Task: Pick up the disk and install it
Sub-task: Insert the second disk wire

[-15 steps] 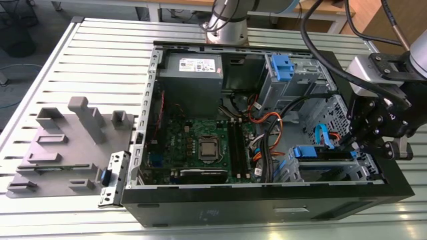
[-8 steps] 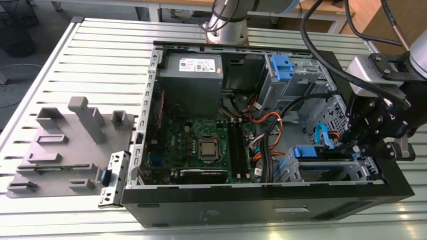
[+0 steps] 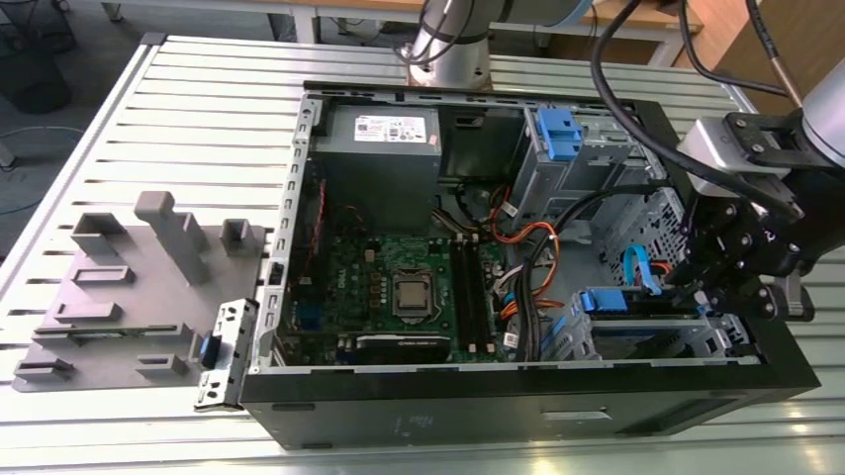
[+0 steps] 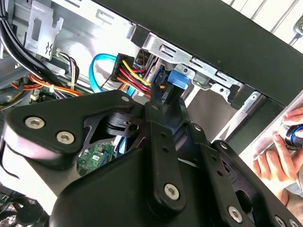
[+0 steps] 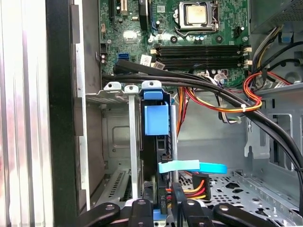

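Exterior view
- Case: the open computer case (image 3: pixel 528 381) is lying on the slatted table (image 3: pixel 198 119), taking up the middle and right of the frame.
- Pincer: my pincer (image 3: pixel 713 302) is reaching down into the drive bay at the lower right of the frame.
- Disk: the disk (image 3: pixel 610 300) is sitting in that bay, its blue bracket showing just beside my fingers, toward the exterior view's left.
- Fixture: a grey moulded fixture (image 3: pixel 133 287) is lying on the table at the exterior view's left, outside the case.

First wrist view
- Disk: the disk (image 5: pixel 156 120) is standing on edge inside the metal cage of the bay, blue bracket facing the camera.
- Pincer: my pincer (image 5: pixel 160 208) is part open around the disk, one finger on each side.
- Cable: a pale blue cable (image 5: pixel 191 166) is crossing the disk's edge.
- Motherboard: the motherboard (image 5: pixel 199 33) is lying beyond the bay.

Second wrist view
- Pincer: my pincer (image 4: pixel 161 94) is pointing at the cage under the black case wall.
- Disk: the blue bracket of the disk (image 4: pixel 176 78) is showing past my fingertips.
- Hand: a person's hand (image 4: pixel 277 153) is resting outside the case wall.
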You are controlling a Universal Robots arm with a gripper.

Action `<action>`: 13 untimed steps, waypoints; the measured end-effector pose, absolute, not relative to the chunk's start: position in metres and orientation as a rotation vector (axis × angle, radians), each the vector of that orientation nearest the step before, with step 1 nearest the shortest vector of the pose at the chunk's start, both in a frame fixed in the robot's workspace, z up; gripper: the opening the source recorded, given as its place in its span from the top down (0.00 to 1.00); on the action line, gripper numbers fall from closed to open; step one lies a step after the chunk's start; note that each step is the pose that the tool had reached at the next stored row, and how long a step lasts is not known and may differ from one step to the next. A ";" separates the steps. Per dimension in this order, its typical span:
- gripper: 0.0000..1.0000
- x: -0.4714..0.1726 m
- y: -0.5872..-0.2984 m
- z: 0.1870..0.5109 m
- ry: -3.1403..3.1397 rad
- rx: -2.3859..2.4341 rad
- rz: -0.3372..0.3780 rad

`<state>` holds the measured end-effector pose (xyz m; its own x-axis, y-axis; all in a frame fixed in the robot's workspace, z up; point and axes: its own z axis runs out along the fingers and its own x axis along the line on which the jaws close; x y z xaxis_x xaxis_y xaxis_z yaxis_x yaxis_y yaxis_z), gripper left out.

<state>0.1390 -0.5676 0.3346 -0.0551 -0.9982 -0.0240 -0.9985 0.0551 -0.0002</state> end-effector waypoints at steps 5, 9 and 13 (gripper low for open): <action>0.71 0.142 -0.567 0.333 2.270 -2.148 0.028; 0.71 0.144 -0.567 0.333 2.271 -2.149 0.031; 0.71 0.144 -0.567 0.333 2.272 -2.150 0.033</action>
